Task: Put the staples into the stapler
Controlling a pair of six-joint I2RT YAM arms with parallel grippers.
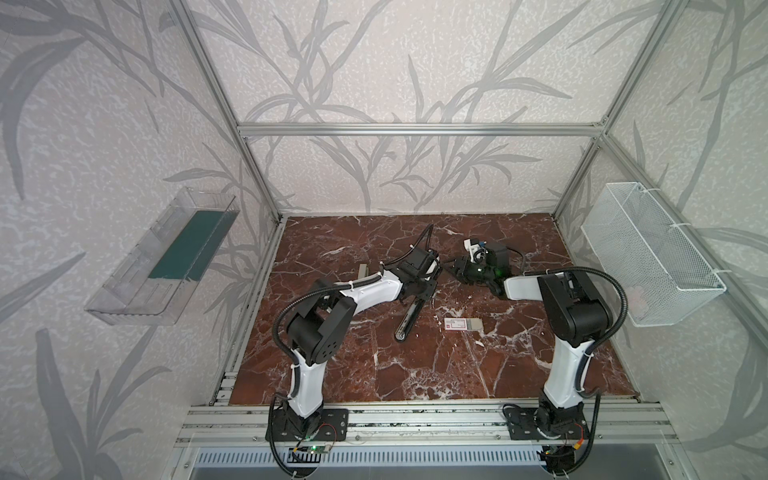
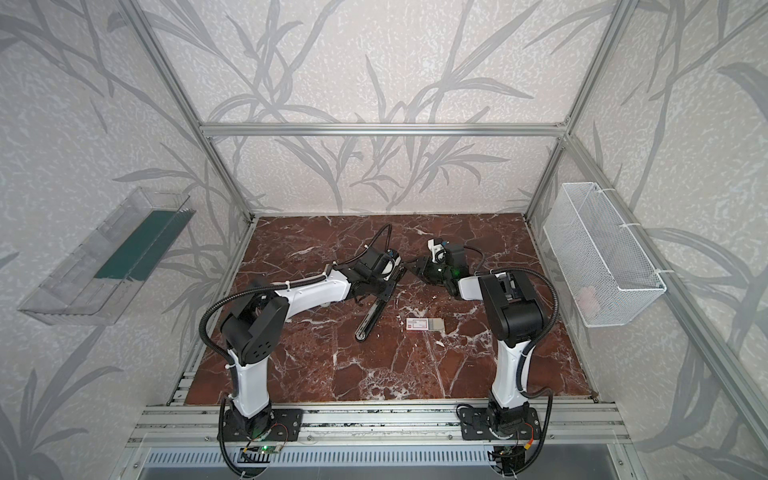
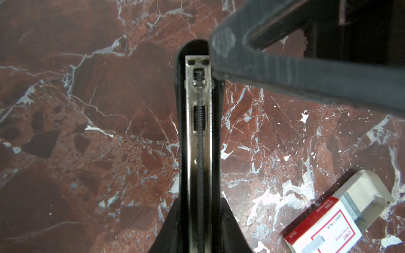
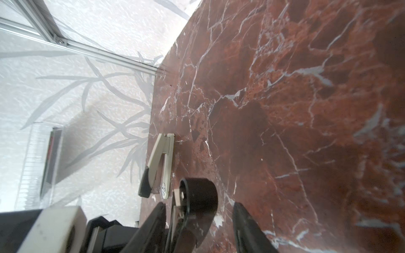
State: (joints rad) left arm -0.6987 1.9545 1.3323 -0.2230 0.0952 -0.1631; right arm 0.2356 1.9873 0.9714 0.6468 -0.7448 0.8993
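Observation:
A black stapler (image 1: 409, 320) (image 2: 368, 320) lies opened on the marble table. Its metal magazine channel (image 3: 198, 131) with the spring lies bare, with no staples in it. My left gripper (image 3: 199, 236) (image 1: 417, 291) is shut on the stapler's rear part. The raised black lid (image 3: 285, 65) ends in a rounded tip (image 4: 201, 195) that stands between the fingers of my right gripper (image 4: 199, 204) (image 1: 451, 266). That gripper is open, with a gap on one side of the lid. The white and red staple box (image 1: 463, 325) (image 2: 424, 325) lies open at the front. Grey staples (image 3: 352, 208) show in its mouth.
A beige stapler (image 4: 160, 162) (image 1: 361, 272) lies by the left edge of the table, partly behind the left arm. A clear plastic bin (image 1: 162, 257) hangs on the left wall. On the right wall hangs a white wire basket (image 1: 652, 257).

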